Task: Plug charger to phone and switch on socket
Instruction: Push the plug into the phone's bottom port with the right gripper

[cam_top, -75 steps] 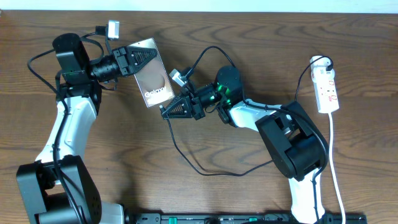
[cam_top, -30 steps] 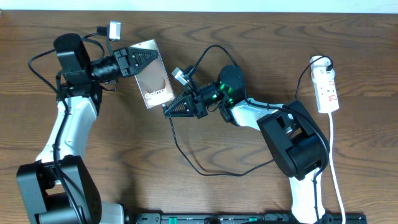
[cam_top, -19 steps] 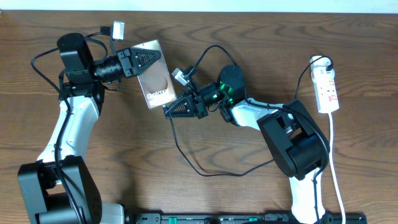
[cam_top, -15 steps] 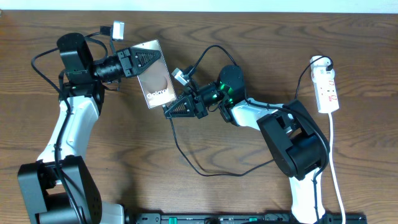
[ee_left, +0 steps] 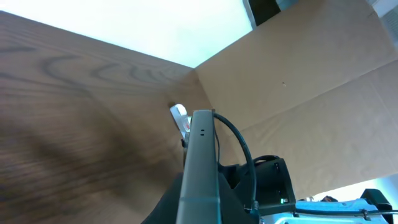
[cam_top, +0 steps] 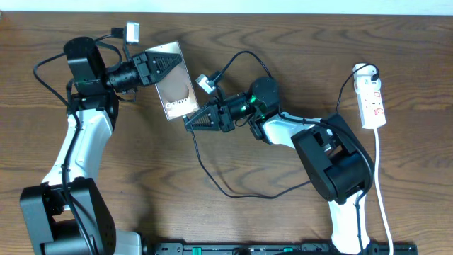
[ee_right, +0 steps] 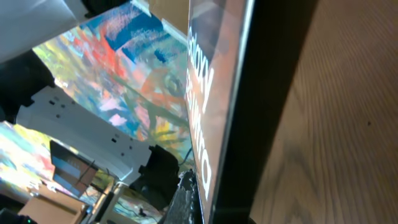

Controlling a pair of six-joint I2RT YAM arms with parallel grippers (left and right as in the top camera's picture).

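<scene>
Overhead view: the left gripper (cam_top: 161,65) is clamped on the upper end of the phone (cam_top: 180,91). The phone is a brown-grey slab held aslant above the far left-centre of the wooden table (cam_top: 141,170). White "Galaxy" lettering (cam_top: 177,106) runs along the phone's lower end, below a faint round mark.

The right gripper (cam_top: 190,122) has its jaws pressed together to a narrow point, just beside the phone's lower corner. The charger (cam_top: 248,197), a thin black cable, leaves that point, drops toward the near edge and loops back to the right arm. The plug tip itself is too small to make out.

The socket (cam_top: 373,105), a white power strip with red switch marks, lies at the far right, well apart from the phone. Its white cord (cam_top: 383,191) trails toward the near edge. No print on the strip can be read.

From the left wrist, the phone (ee_left: 199,174) is seen edge-on and upright, with small dots on its end face. A black cable (ee_left: 239,149) arcs just behind it, with brown cardboard beyond.

From the right wrist, the phone (ee_right: 261,93) crosses the middle of the view at close range. Its glossy face looks brownish, and only "alaxy" (ee_right: 202,93) can be read, with further white letters below it blurred. The phone does not touch the table (ee_right: 342,124).
</scene>
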